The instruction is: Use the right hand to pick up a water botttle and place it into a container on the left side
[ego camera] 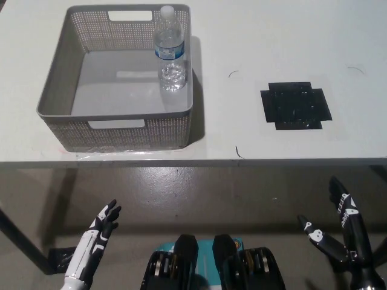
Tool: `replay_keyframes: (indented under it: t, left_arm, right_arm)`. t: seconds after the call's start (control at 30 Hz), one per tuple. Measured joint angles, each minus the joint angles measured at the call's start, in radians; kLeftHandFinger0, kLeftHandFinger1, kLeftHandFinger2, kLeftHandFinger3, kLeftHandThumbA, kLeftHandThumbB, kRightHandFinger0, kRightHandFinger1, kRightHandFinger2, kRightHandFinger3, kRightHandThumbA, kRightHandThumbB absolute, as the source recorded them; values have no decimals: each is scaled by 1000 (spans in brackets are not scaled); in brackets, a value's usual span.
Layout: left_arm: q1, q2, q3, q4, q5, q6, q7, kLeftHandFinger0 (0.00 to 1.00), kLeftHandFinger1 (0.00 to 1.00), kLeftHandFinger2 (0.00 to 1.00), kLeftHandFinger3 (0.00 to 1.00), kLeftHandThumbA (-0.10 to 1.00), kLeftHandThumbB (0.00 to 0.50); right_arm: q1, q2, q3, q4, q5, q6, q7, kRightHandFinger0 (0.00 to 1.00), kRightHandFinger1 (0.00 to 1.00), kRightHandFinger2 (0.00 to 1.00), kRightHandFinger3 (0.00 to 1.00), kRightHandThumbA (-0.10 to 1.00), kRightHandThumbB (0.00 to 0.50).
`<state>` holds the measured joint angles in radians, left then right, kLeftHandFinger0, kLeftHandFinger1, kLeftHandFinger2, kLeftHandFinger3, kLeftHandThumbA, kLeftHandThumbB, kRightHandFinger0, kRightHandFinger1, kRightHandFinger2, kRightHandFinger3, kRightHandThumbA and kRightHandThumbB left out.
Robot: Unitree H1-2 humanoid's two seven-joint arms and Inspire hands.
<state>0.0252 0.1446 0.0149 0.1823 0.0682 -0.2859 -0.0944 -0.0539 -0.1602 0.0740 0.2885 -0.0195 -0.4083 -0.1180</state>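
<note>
**benchbot42:** Bottle is standing upright inside the basket, in the far right corner, right up against the right wall. Cap on, looks like clear water with a blue label. So where would you put progress on "right hand puts bottle in the container on the left"?

**servo_sam:** Going by how things lie, I'd call it basically done. The basket sits on the left part of the table and the bottle's in it, not tipped, nothing touching it.

**benchbot42:** And the hands?

**servo_sam:** Both are low, below the table edge and well away from the basket. Right hand is down at the bottom right, black, fingers spread apart and holding nothing. Left hand is at the bottom left, white, also loose with fingers apart, empty, just drifting slowly.

**benchbot42:** What's the black patch on the right side of the table?

**servo_sam:** Some flat dark square, maybe tape or a marker spot. Nothing's on it. My guess is that's a start position for the bottle, but that's only a guess from the layout.

**benchbot42:** Anything left to do then?

**servo_sam:** Not that I can see. No second bottle anywhere in view. Only nitpick: the bottle is tight against the basket's wall, so a bump to the table could maybe rock it. As far as the task sentence goes, though, I'd say it's complete and the arms are still moving slowly.
</note>
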Motion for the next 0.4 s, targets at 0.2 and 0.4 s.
replay_keyframes:
  t: [0.2, 0.4]
  left_arm:
    - [-1, 0, 1, -4, 0, 4, 0, 1000, 1000, 1000, 1000, 934, 125]
    - [-2, 0, 1, -4, 1, 5, 0, 1000, 1000, 1000, 1000, 929, 116]
  right_arm:
    - [-4, 2, 0, 2, -9, 0, 4, 1000, 1000, 1000, 1000, 752, 183]
    - [-7, 2, -1, 5, -12, 0, 9, 1000, 1000, 1000, 1000, 753, 191]
